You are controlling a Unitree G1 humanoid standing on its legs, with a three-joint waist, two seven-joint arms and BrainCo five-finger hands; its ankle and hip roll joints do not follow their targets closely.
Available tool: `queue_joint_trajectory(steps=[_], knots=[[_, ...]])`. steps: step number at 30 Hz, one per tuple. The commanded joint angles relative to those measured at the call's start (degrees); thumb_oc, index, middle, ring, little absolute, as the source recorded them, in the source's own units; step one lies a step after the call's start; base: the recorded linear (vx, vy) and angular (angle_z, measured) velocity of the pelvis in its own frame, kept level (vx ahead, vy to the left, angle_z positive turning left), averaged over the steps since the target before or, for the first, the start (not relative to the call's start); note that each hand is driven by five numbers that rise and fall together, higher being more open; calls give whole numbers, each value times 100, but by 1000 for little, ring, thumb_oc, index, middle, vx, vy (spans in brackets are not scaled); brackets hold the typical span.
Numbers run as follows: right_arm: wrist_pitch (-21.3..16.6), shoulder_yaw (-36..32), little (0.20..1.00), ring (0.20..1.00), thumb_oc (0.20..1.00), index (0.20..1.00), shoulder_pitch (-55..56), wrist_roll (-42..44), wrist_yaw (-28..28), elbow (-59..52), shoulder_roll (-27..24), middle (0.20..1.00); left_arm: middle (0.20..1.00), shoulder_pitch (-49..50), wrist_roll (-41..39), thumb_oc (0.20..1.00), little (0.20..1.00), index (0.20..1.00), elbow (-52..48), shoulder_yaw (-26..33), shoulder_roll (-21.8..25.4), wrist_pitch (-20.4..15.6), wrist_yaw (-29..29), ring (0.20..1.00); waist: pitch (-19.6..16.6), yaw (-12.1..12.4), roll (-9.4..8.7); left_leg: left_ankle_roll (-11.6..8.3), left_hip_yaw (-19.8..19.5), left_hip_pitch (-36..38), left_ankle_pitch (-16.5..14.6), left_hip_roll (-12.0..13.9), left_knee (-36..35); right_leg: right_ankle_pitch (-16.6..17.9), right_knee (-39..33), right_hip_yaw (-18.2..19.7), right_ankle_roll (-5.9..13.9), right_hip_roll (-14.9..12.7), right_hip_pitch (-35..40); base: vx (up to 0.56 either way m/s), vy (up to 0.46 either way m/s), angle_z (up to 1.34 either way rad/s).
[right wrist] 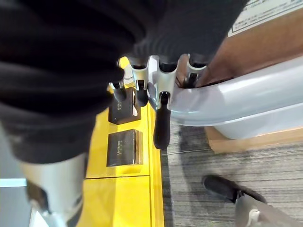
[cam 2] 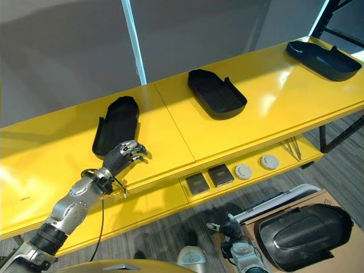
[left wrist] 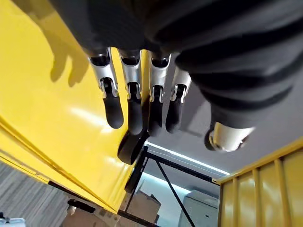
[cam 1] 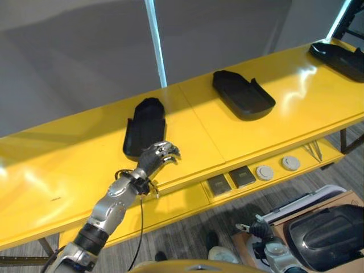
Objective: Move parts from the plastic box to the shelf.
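I count three black moulded plastic parts on the yellow shelf (cam 1: pixel 68 176); nearest part (cam 1: pixel 144 126) sits beside my left hand (cam 1: pixel 157 156), fingers loose, empty. Right hand (cam 1: pixel 260 228) by grey plastic box (cam 1: pixel 310 202), grip unclear; another part (cam 1: pixel 327 234) left.

Shelf (cam 1: pixel 273 108) glossy yellow; parts (cam 1: pixel 243 94) matte black; floor (cam 1: pixel 318 187) grey, striped.

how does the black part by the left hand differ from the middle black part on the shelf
The near part lies lengthwise away from the robot, right beside the left hand; the middle part lies angled across the yellow shelf, with no hand near. Both are black moulded trays resting hollow side up.
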Motion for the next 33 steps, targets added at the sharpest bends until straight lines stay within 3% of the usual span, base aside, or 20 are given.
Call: queue_joint_trajectory(steps=[1,8,13,15,17,21,22,24,25,28,31,33], knots=[[207,155,1000,1000,1000,1000,359,37,-6,305,199,1000,1000,-55,-175,1000,1000,1000,-354,333,248,-86,-570,1000,-86,67,-150,-254,-367,-447,325,530,134,-357,269,-79,434,-485,236,-37,3,10],[263,124,1000,1000,1000,1000,245,130,-101,448,199,1000,1000,206,-1209,1000,1000,1000,-1128,613,434,369,-1833,1000,-216,258,-231,-245,-555,-470,254,472,252,-333,189,-56,411,-432,314,-45,25,9],[388,132,1000,1000,1000,1000,103,396,-235,553,8,1000,1000,393,-1767,1000,1000,1000,-1360,930,368,529,-2331,1000,-165,534,-345,-142,-1629,-902,-110,121,1008,-235,180,541,386,-442,187,-82,159,-20],[232,-1,1000,1000,1000,1000,46,681,-298,804,-5,1000,1000,345,-1971,1000,1000,1000,-1408,1006,372,813,-2697,1000,-172,554,-341,-53,-1689,-843,-215,-9,945,-180,174,722,472,-513,139,-108,270,-88],[175,-245,1000,1000,1000,1000,57,1155,-381,896,6,1000,1000,243,-1976,1000,1000,1000,-1419,986,409,1016,-3011,1000,-187,493,-358,36,-1644,-759,-289,-86,879,-89,218,855,595,-637,61,-92,261,-61],[99,-735,1000,1000,1000,1000,189,1304,-503,842,19,1000,1000,-26,-1827,1000,1000,1000,-1427,815,542,1049,-3214,1000,-165,330,-426,260,-1504,-699,-464,-367,885,161,279,1070,837,-888,-130,-105,279,-55],[-9,-1010,1000,1000,1000,1000,361,1358,-617,791,84,1000,1000,-129,-2220,1000,1000,1000,-1497,817,485,1349,-3374,1000,-125,254,-482,396,-1344,-606,-610,-574,847,471,398,952,996,-1101,-478,-175,331,-42],[-23,-1148,1000,1000,1000,1000,443,1173,-564,766,146,1000,1000,-117,-2090,1000,1000,1000,-1416,837,416,1406,-3517,1000,-117,211,-507,434,-1136,-539,-643,-617,794,548,610,733,1015,-1165,-679,-174,222,-92],[-23,-1204,1000,1000,1000,1000,495,963,-477,817,174,1000,1000,-150,-1452,1000,1000,1000,-1253,772,378,1186,-3865,1000,-139,202,-503,482,-844,-495,-587,-620,660,525,975,453,1005,-1181,-777,-162,115,-108],[-138,-1191,1000,1000,1000,1000,495,994,-413,1004,164,1000,1000,-219,-790,1000,1000,1000,-1259,581,493,943,-4170,1000,-177,272,-452,568,-622,-547,-454,-617,504,426,1543,230,943,-1210,-829,-181,95,-101],[-280,-1139,1000,1000,1000,1000,460,1154,-379,1195,149,1000,1000,-313,-357,1000,1000,1000,-1368,310,603,886,-4101,1000,-234,355,-407,631,-498,-632,-357,-610,430,296,1865,34,867,-1243,-750,-166,22,-76],[-446,-957,1000,1000,1000,1000,364,1222,-343,1327,214,1000,1000,-497,-188,1000,1000,1000,-1377,-123,636,1101,-3650,1000,-372,452,-394,719,-302,-715,-307,-607,377,103,2161,-245,834,-1337,-560,-165,-57,-59]])
